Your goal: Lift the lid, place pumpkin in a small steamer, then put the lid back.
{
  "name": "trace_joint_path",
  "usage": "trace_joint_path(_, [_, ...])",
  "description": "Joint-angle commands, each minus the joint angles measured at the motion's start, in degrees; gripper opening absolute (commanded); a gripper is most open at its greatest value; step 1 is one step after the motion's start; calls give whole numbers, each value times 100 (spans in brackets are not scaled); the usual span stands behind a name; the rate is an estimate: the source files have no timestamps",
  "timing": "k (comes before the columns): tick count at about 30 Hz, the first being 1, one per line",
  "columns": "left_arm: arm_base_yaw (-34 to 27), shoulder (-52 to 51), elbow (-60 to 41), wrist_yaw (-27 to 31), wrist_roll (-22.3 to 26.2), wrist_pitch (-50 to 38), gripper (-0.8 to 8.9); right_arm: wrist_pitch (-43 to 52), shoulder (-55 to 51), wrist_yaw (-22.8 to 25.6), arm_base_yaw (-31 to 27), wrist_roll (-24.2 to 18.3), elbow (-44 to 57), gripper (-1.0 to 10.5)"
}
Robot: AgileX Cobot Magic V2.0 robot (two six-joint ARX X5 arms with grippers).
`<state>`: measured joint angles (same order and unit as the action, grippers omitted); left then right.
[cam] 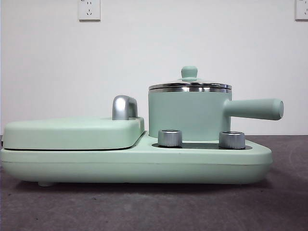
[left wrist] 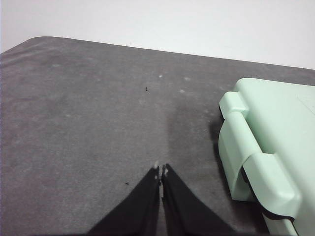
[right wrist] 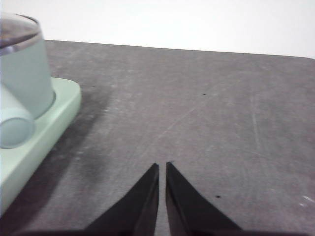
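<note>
The small round lid with its shiny steel rim and mint-green knob sits closed on the mint-green cylindrical small steamer, whose long straight handle juts sideways over the wide, low mint-green base. The left tool hangs over bare grey counter, its jaws together, the base's hinged end off to one side of it. The right tool is likewise pressed nearly shut and empty, the steamer beside and ahead of it. No pumpkin shows in any view (it may lie out of frame).

The likely trouble: the knob is small and smooth — a closing grip off-centre could slip. The protruding handle could be knocked by the right tool approaching, shifting the pot.
</note>
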<state>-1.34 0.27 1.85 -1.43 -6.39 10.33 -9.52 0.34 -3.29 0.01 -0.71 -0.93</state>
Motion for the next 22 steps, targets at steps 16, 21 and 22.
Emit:
trace_joint_path(16, [-9, -9, -111, 4, 81, 0, 11, 59, -13, 48, 11, -85, 26, 21])
trace_joint_path(21, [-9, -9, -111, 4, 83, 0, 11, 57, -13, 48, 13, -85, 26, 21])
trace_joint_path(22, [-9, -9, -111, 4, 81, 0, 11, 57, -13, 48, 13, -85, 26, 21])
